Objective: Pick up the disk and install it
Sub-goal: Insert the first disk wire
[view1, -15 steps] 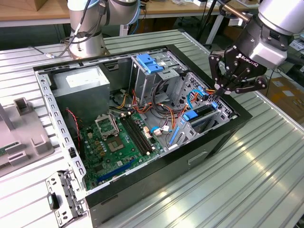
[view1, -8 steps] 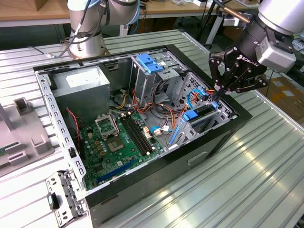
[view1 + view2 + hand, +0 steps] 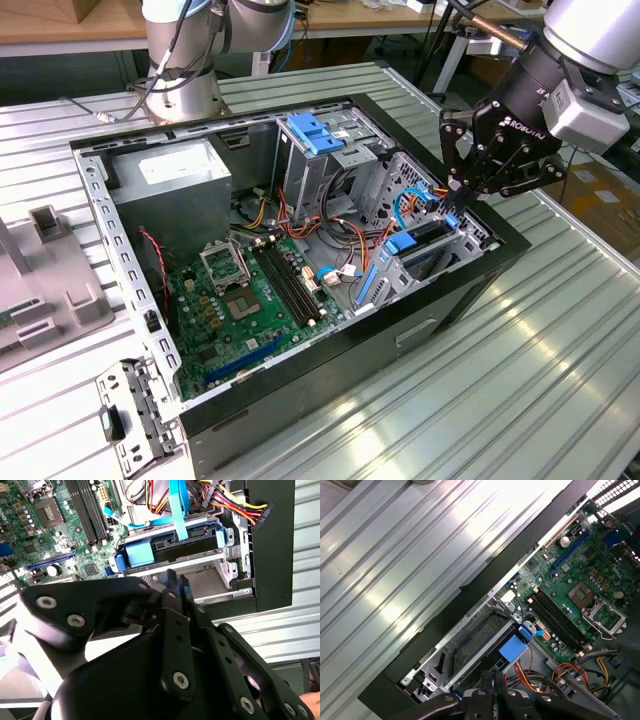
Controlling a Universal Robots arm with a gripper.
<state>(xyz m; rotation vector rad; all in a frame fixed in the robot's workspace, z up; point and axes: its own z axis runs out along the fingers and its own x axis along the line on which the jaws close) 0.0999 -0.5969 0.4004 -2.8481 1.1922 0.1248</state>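
Note:
The disk (image 3: 428, 233) lies in a slot of the drive cage at the corner of the open computer case (image 3: 470, 285), on the exterior view's right. Its dark face (image 3: 175, 550) and blue plastic rail with tab (image 3: 140, 555) show in the second wrist view. The blue tab (image 3: 512, 647) also shows in the first wrist view. My black gripper (image 3: 456, 205) hovers just above the cage's outer edge, beside the disk. Its fingertips (image 3: 172, 577) are pressed together, and I see nothing between them. The same shut gripper (image 3: 492, 676) is in the first wrist view. A second slot (image 3: 205, 580) beneath the disk is bare metal.
Inside the case are a grey power-supply box (image 3: 170, 185), the green motherboard (image 3: 240, 300), a light-blue latch (image 3: 315, 133) on the taller cage, and loose orange, yellow and blue cables (image 3: 350, 245). The arm's base (image 3: 185, 70) stands behind. A grey fixture (image 3: 40, 285) and a metal bracket (image 3: 130, 410) lie on the ribbed table.

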